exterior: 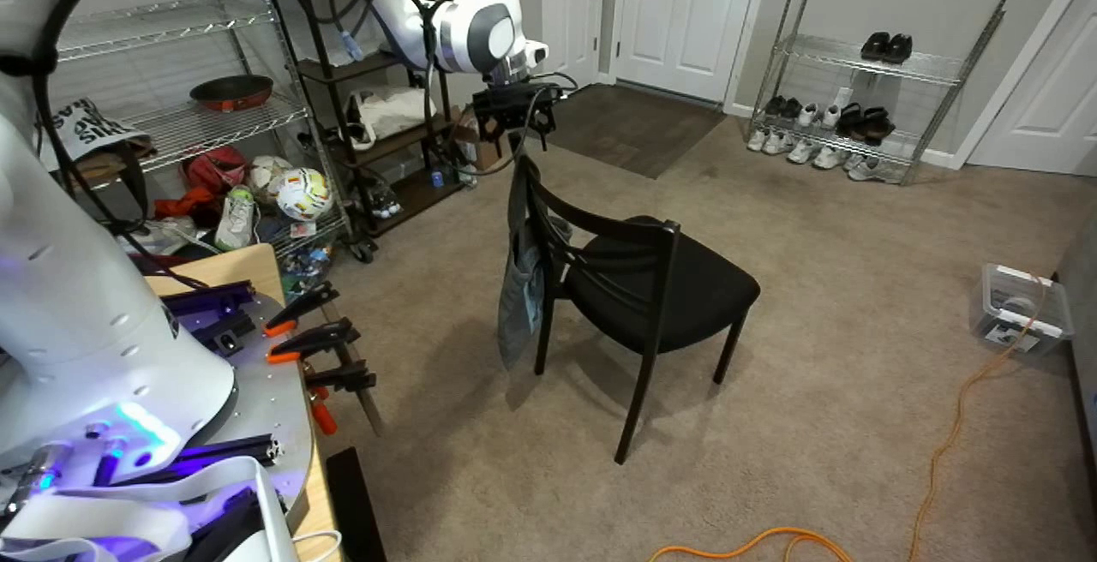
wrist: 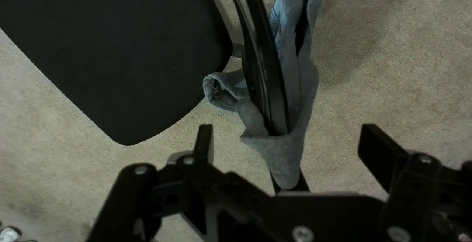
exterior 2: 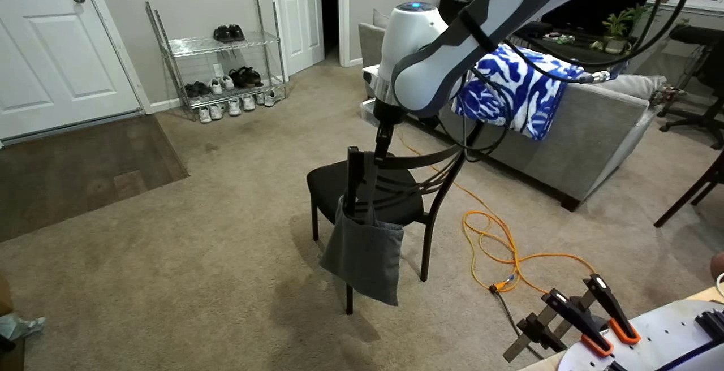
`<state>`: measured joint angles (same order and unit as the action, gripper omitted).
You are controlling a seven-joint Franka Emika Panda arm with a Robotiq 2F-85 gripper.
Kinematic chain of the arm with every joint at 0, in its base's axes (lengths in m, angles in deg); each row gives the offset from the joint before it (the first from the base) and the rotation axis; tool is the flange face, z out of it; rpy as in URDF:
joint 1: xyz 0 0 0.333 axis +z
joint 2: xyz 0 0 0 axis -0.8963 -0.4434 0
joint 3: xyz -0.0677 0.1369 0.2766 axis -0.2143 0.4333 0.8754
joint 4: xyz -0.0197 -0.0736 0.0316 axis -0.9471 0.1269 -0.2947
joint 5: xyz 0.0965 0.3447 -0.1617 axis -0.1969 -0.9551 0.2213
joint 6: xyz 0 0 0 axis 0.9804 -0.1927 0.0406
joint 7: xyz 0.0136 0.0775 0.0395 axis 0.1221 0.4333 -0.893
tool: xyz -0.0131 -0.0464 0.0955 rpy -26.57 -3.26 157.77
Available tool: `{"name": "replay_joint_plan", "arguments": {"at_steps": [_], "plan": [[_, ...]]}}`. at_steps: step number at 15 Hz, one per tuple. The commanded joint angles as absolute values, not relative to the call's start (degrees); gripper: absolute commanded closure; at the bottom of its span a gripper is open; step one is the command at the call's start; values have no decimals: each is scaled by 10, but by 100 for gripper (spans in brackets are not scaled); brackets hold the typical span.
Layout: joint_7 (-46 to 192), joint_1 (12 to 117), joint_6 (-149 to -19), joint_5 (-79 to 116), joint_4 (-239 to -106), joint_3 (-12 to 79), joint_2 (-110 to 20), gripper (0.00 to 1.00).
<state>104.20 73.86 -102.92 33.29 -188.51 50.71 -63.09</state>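
Tool (wrist: 287, 135) stands spread above the black chair (exterior: 698, 296), gripping nothing, while the gray bag (exterior 2: 365, 252) hangs by its strap (wrist: 274, 148) looped around the backrest's left post (exterior 2: 353, 178), its apparent support.

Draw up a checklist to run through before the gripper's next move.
1. Gripper open: ok, fingers wide apart.
2. Gray bag hanging on the chair: ok, its strap is looped over one end of the backrest.
3. Chair upright: ok, standing on the carpet.
4. Gripper clear of strap and backrest: cannot tell, the gap in depth is unclear.
5. Black-and-orange clamps tight: cannot tell, only their position shows.
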Motion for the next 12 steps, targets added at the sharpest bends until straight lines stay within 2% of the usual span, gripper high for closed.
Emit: {"name": "replay_joint_plan", "arguments": {"at_steps": [1,11,12], "plan": [[1063,735,-1010,328,-1848,511,-655,0],[1075,745,-965,328,-1769,519,-707,0],[1079,745,-963,328,-1765,522,-709,25]]}}
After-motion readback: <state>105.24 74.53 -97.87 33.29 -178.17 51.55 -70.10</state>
